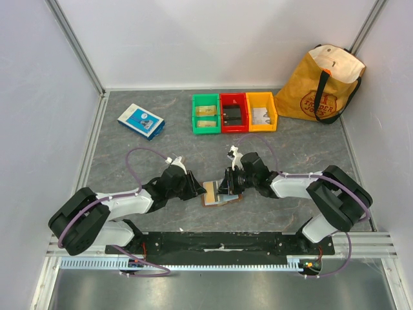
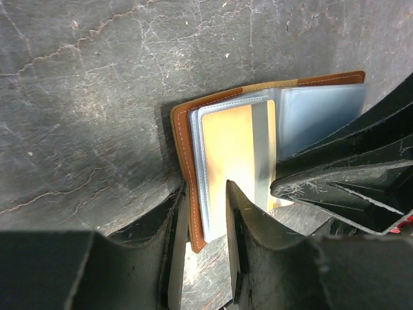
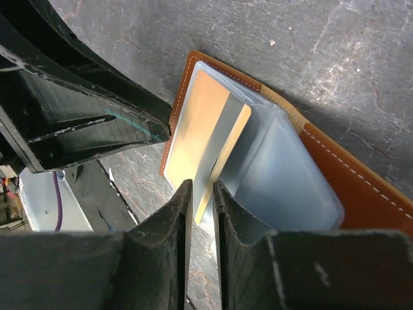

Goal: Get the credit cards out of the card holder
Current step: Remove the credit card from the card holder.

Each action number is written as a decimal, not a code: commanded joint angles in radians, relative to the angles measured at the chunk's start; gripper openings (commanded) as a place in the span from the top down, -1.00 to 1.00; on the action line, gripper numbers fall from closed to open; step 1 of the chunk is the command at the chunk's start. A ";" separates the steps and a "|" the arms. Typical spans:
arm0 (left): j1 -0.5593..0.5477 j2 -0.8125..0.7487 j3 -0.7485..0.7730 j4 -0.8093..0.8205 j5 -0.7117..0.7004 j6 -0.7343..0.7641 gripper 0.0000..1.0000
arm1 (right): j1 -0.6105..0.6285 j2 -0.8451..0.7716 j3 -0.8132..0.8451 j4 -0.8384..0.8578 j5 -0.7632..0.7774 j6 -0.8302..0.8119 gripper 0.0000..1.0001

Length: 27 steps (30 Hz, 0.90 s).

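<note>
From above, the wallet [image 1: 218, 194] lies open on the table [image 1: 129, 168] near the front edge, midway between the two arms. The left gripper [image 1: 200, 188] is at the wallet's left edge and the right gripper [image 1: 226, 187] over its right half, both coming in low. At the back stand a green bin [image 1: 206, 114], a red bin [image 1: 233, 113] and a yellow bin [image 1: 261, 111] in a row. A blue-and-white box [image 1: 141, 121] lies to their left and a yellow bag [image 1: 319, 87] stands in the far right corner. In the left wrist view the wallet [image 2: 184, 148] shows its brown stitched border and clear sleeves, with a gold card [image 2: 229, 155] under the nearer sleeve, a grey band along the card's right side. The left gripper [image 2: 205, 194] has its jaws apart and the wallet's near corner lies in the gap. One finger is beside the leather border and the other over the sleeve. Whether either presses down cannot be told. The right gripper [image 2: 284, 177] comes in from the right over the sleeves, and a pale corner of the card shows just under it. In the right wrist view the card [image 3: 206, 123] lies slanted across the wallet [image 3: 361, 187], beside an empty sleeve [image 3: 284, 174]. The right gripper [image 3: 201, 190] has its jaws close, with only a narrow slit between them, and the card's near corner runs into that slit. Whether they pinch it cannot be told. The left gripper [image 3: 164, 129] sits at the wallet's left border.
</note>
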 commanded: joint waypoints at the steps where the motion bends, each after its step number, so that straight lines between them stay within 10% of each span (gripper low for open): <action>1: -0.011 -0.013 0.021 0.046 0.038 0.020 0.29 | 0.009 -0.041 0.055 0.038 -0.018 -0.011 0.54; 12: -0.011 0.001 0.018 0.042 0.042 0.026 0.31 | 0.006 -0.019 0.038 0.093 -0.052 0.013 0.99; 27: -0.011 -0.027 0.079 0.075 0.059 0.125 0.34 | -0.024 0.044 0.014 0.136 -0.123 0.009 1.00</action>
